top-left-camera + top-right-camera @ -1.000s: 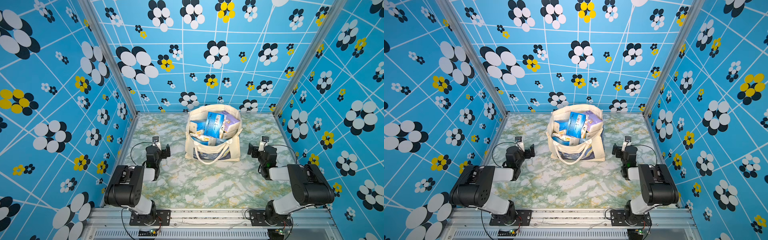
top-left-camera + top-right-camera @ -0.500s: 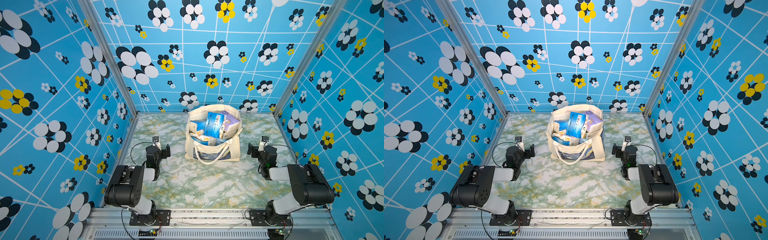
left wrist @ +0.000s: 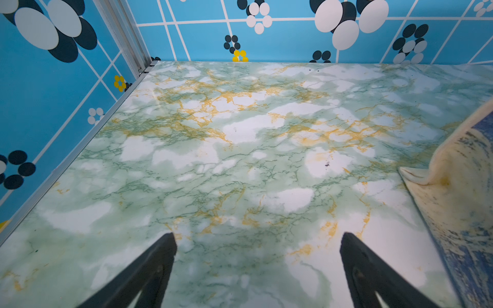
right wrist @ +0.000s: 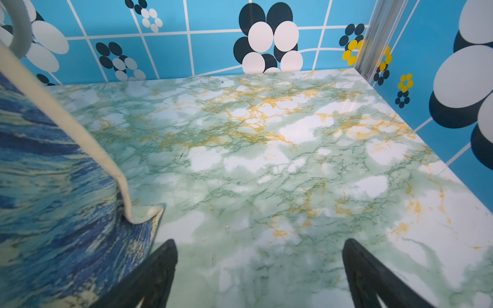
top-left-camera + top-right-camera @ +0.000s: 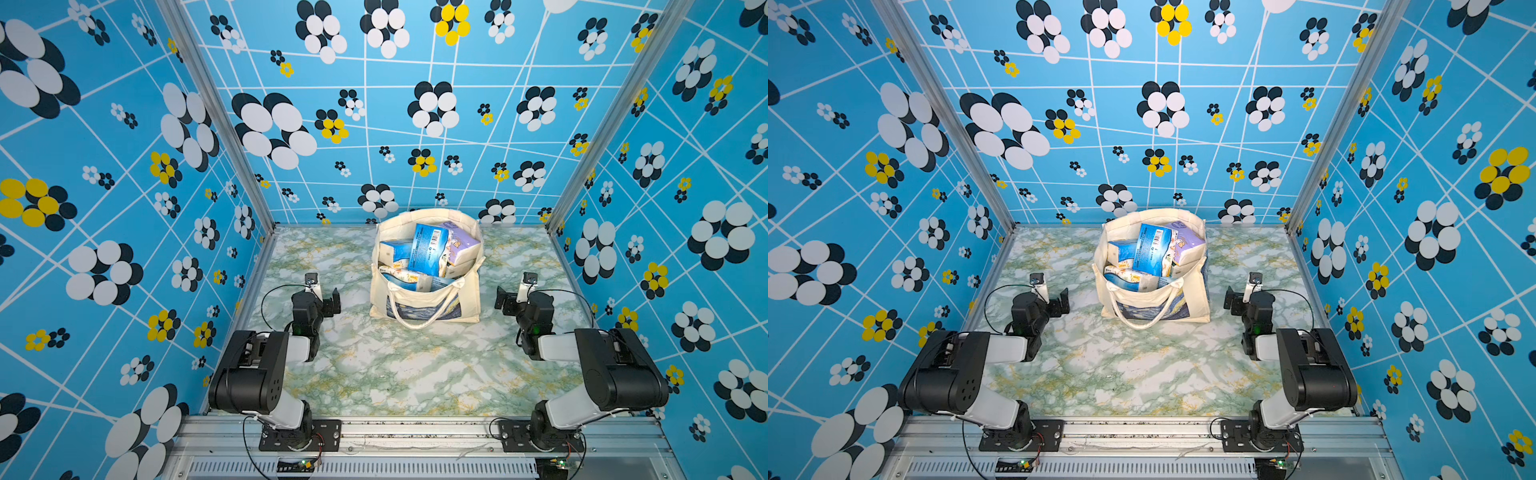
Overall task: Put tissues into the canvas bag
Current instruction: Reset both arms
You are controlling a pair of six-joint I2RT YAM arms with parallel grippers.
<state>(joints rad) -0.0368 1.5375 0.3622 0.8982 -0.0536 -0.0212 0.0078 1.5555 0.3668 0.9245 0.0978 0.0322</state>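
Apparently the packing is finished: the tissues (image 5: 428, 253) fill the canvas bag (image 5: 467, 299), and none lies on the worktop (image 5: 374, 365). The left end effector (image 3: 258, 237) and right end effector (image 4: 260, 244) flank it, released and empty; nothing seems left to pick.

place: robot lab cell | evid: 3 flower-print walls (image 5: 104, 166), alu frame (image 5: 216, 112), marble-print tabletop (image 5: 395, 374)

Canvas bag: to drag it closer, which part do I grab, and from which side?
Probably the near loop handle of the canvas bag: it droops down the printed front face, on the robot's side. Come in low from the front and pinch across the strap at the loop's bottom.
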